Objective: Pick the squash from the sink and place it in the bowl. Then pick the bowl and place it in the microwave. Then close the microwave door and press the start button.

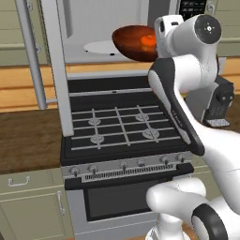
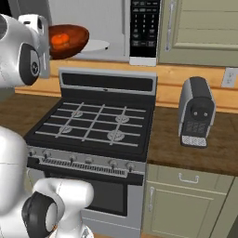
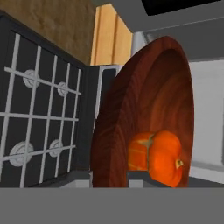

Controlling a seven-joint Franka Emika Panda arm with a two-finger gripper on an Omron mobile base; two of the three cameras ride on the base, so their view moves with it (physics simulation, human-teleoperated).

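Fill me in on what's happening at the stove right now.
The robot arm is carrying the bowl with the squash inside it, its gripper shut on the bowl's rim. The bowl hangs in the air above the gas stove, at the mouth of the microwave, and is not yet set on the turntable. The microwave door stands open to the left. A coffee machine sits on the counter to the right of the stove.

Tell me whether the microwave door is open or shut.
Open. The microwave door swings out left over the stove, leaving the white interior and turntable exposed, with the bowl held at the opening.
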